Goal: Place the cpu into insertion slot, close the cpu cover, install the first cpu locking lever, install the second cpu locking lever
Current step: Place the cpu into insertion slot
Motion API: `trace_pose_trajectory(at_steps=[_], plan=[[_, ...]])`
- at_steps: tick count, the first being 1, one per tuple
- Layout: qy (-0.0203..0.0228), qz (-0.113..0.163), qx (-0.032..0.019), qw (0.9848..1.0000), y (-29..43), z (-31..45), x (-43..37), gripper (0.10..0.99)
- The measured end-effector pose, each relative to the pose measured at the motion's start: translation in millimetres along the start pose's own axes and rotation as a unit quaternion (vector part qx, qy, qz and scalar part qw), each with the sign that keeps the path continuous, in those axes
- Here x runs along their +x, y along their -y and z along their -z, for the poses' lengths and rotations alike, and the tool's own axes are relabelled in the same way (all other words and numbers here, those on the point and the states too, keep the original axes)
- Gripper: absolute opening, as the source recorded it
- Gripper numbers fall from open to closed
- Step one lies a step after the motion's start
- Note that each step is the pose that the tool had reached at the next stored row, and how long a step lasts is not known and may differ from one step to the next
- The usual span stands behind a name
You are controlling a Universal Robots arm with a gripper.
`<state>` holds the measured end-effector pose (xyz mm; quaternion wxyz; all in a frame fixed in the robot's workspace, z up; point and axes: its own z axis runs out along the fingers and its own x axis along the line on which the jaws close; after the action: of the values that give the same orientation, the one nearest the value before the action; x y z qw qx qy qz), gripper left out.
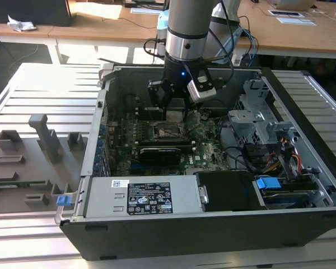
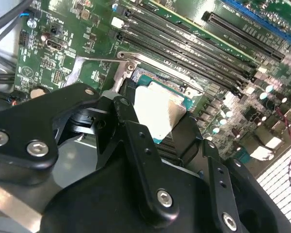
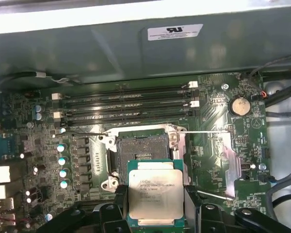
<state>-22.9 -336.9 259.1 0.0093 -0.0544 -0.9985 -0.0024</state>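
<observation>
Fingers [image 3: 119, 201] of the gripper [image 3: 155, 200] are drawn in against the cpu [image 3: 154, 187], pinching it by two opposite edges with its pale metal top facing up. The second wrist view shows the chip lying flat between the black tips. Just beyond it sits the insertion slot [image 3: 141, 151], its dark centre uncovered inside a thin silver rim. In the first wrist view the cpu's far edge overlaps the slot's near edge, and I cannot tell whether the two touch. One wire lever [image 3: 208, 131] and the other wire lever [image 3: 214, 196] reach out sideways from the slot over the green board. Past the slot, long memory slots [image 3: 126, 104] run in parallel rows, with a coin battery [image 3: 240, 105] off to one side. In the exterior view a power supply [image 1: 140, 196] lies along the front of the open computer case [image 1: 173, 238]. Behind it is a black part [image 1: 161, 153], and the arm comes down over the slot just beyond that. The case rests on a slatted table [image 1: 56, 78], with wooden desks [image 1: 101, 22] farthest back.
</observation>
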Motion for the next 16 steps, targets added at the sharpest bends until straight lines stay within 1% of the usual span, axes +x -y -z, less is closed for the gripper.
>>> trace_pose_trajectory(at_steps=[2,5,8,10,12,14,16], plan=[[0.0,-0.016,-0.0001,0.9999,0.0,0.0,0.0,0.545],[0.0002,-0.049,-0.0002,0.9988,0.1,-0.2,0.0,0.545],[0.0004,-0.068,-0.0001,0.9977,0.0,-0.4,0.0,0.545],[0.0006,-0.1,0.0003,0.995,0.0,-0.7,0.0,0.545],[0.0008,-0.117,0.0007,0.9931,0.0,-0.9,0.0,0.545],[0.0009,-0.13,0.001,0.9915,0.0,-1.0,0.0,0.545],[0.0012,-0.15,0.0017,0.9887,0.0,-1.2,0.0,0.545]])
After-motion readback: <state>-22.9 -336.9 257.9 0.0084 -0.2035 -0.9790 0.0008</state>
